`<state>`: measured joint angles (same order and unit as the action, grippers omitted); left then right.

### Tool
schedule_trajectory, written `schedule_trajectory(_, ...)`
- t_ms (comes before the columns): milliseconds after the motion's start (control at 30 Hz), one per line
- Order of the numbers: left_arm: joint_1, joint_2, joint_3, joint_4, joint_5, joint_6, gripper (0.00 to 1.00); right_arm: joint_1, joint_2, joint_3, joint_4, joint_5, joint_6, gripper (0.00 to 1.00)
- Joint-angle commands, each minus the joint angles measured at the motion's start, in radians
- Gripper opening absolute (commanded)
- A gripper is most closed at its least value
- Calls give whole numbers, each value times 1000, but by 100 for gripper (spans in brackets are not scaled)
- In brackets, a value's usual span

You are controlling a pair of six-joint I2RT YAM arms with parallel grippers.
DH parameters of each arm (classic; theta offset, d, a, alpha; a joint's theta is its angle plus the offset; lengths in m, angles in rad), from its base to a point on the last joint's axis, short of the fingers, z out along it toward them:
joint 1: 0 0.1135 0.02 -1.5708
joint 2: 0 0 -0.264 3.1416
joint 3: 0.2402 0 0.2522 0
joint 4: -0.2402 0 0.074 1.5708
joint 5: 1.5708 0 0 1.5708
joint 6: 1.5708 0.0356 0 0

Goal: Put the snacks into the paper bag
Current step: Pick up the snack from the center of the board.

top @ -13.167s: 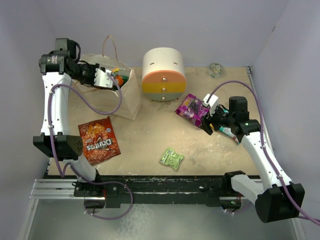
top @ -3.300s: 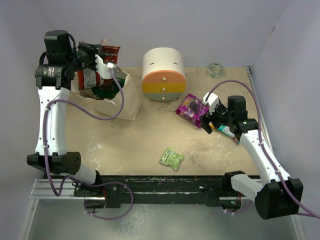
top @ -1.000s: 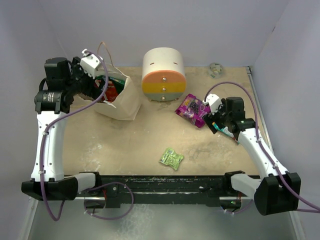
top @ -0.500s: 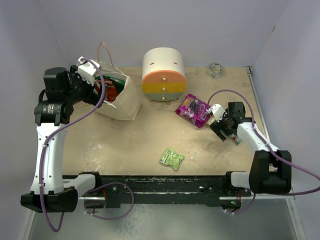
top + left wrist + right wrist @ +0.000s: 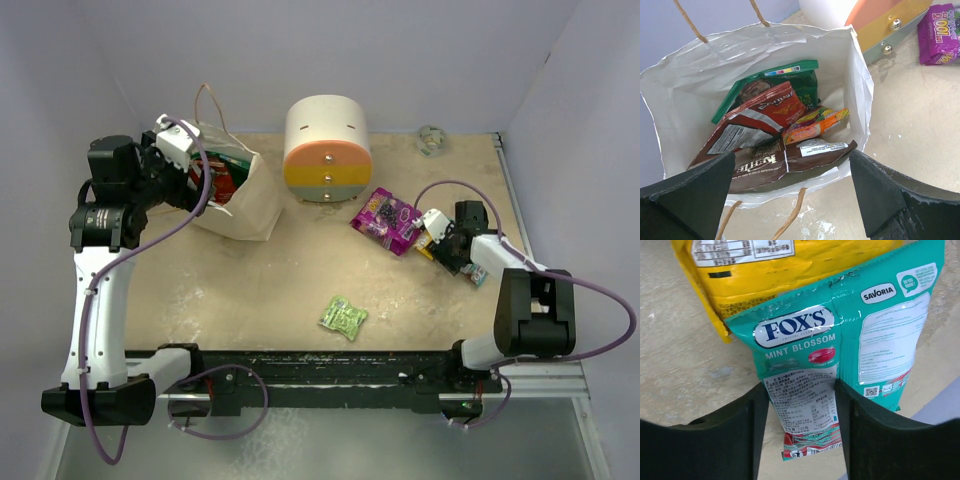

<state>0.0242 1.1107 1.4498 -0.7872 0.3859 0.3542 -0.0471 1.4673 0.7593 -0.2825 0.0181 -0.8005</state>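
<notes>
Right wrist: jaws flanking middle strip of teal packet (image 5: 800,385), grip unclear; left jaws wide above paper bag (image 5: 675,95).

You see the paper bag (image 5: 860,85) open-mouthed, holding a red Doritos packet (image 5: 765,112), a green packet (image 5: 790,80), a brown Kettle packet (image 5: 790,160) and what looks like an orange packet (image 5: 815,130). Outside it lie a purple packet (image 5: 385,218), a lime-green packet (image 5: 343,316), and a teal Fox's packet (image 5: 840,355) overlapping a yellow packet (image 5: 765,275).
</notes>
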Motion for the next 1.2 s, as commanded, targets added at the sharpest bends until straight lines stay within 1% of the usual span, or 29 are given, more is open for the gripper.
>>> schedule_trajectory(0, 5, -15, 1, 31, 28, -7, 99, -7, 25, 11, 38, 18, -14, 51)
schedule_trajectory(133, 3, 7, 21, -5, 60, -1, 99, -7, 19, 12, 29, 6, -14, 34)
schedule_trajectory(400, -17, 21, 57, -48, 117, 34, 99, -7, -61, 46, -65, -46, -10, 1)
schedule_trajectory(533, -70, 26, 68, -66, 93, 55, 99, -6, -113, 69, -124, -84, 0, 0)
schedule_trajectory(667, -182, 33, 79, -80, 49, 80, 99, -7, -175, 113, -203, -133, 15, 0)
schedule_trajectory(700, -195, 37, 83, -84, 53, 85, 99, -7, -192, 124, -221, -148, 17, 0)
schedule_trajectory(933, -248, 84, 127, -116, 148, 124, 99, -7, -273, 233, -436, -317, -10, 0)
schedule_trajectory(1000, -263, 99, 140, -129, 172, 140, 99, -6, -289, 281, -462, -345, -15, 0)
schedule_trajectory(1167, -323, 135, 144, -124, 229, 170, 100, -5, -320, 358, -542, -532, -10, 0)
